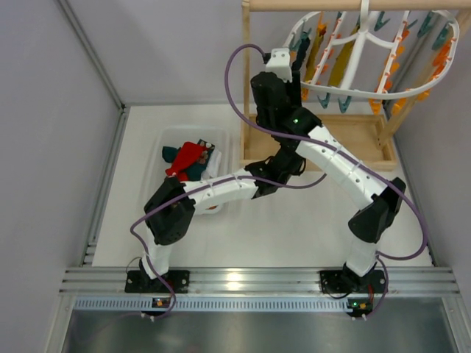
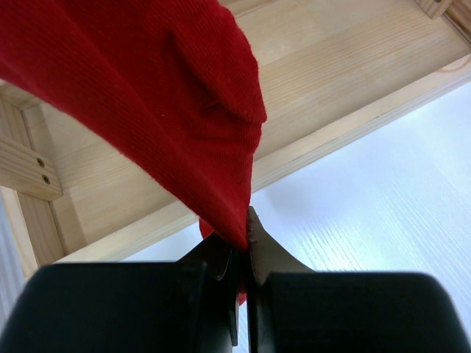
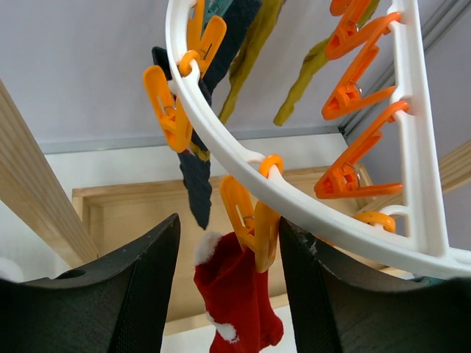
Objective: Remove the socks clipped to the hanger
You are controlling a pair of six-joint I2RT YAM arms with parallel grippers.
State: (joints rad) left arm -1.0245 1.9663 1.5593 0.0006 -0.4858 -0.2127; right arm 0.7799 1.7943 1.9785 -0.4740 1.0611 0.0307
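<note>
My left gripper [image 2: 244,246] is pressed together on the low tip of the red sock [image 2: 147,88], which runs off to the upper left of that wrist view. My right gripper [image 3: 228,228] is spread, fingers flanking the orange clothespin [image 3: 246,220] that holds the sock's top, low centre, on the hanger [image 3: 221,140] rim.

Risk: if I pull before that pin opens, the hanger could tip, or the fabric could slip from my pinch.

Edges: the rim is close above my right fingers, and the wooden tray [image 2: 353,81] edge is just behind the sock. The table [image 2: 397,220] at lower right gives room.
</note>
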